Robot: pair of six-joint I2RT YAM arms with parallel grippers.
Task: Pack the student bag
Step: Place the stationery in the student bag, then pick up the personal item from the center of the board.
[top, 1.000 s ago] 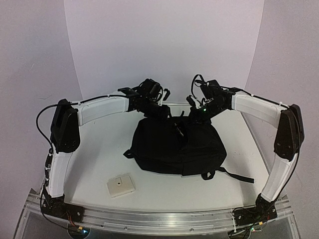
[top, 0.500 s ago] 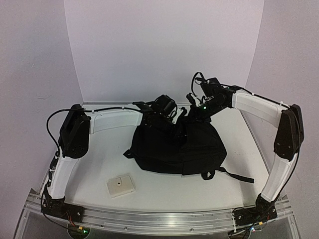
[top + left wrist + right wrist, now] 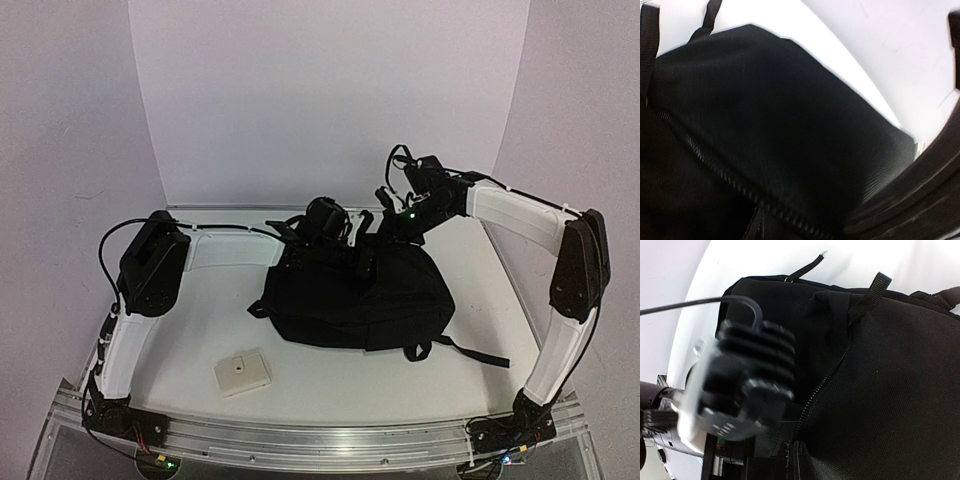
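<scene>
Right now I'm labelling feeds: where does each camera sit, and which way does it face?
Top external: above and behind the arm bases, looking down on the large black soft fabric backpack on the white table; both arms, left gripper and right gripper show.
Left wrist: close over the backpack's zipper; one dark blurred finger lower right.
Right wrist: faces the backpack's top edge; the left arm's finned wrist shows, blurred.
Shared: all three see the backpack.

Open surface left of the student bag; small white box near-left, strap near-right, left arm and right arm over far edge.
</scene>
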